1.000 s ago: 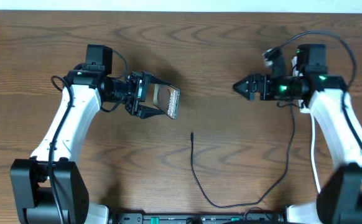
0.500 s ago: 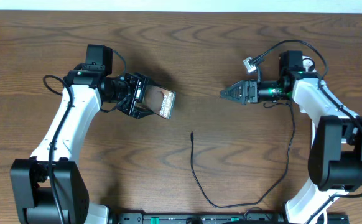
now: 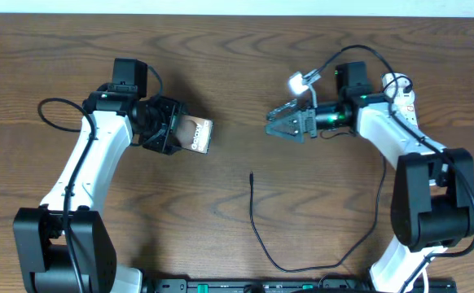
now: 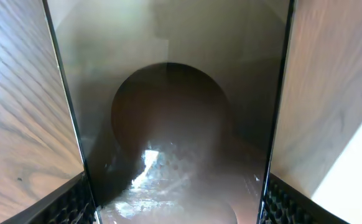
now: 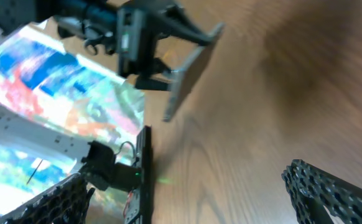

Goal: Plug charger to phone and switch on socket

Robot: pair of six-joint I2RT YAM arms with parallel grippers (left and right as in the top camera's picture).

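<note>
The phone (image 3: 197, 135), a bronze slab with white lettering, hangs tilted above the table with my left gripper (image 3: 180, 133) shut on it. In the left wrist view its glossy face (image 4: 181, 124) fills the space between the two pads (image 4: 69, 202). My right gripper (image 3: 279, 127) is open and empty at mid-table, pointing left toward the phone. From the right wrist the phone (image 5: 190, 65) shows edge-on beyond the open gripper (image 5: 193, 196). The charger's thin black cable (image 3: 257, 236) lies on the wood, and its tip (image 3: 252, 173) is below and between the grippers. The socket is hidden.
The cable loops along the front edge (image 3: 302, 268) and climbs up the right side (image 3: 381, 187) under the right arm. A black rail (image 3: 253, 286) runs along the table's front. Bare wood (image 3: 237, 73) lies between and behind the grippers.
The right gripper has swung left toward the table's middle and rolled over. The left gripper has turned the phone and drawn it slightly left.
</note>
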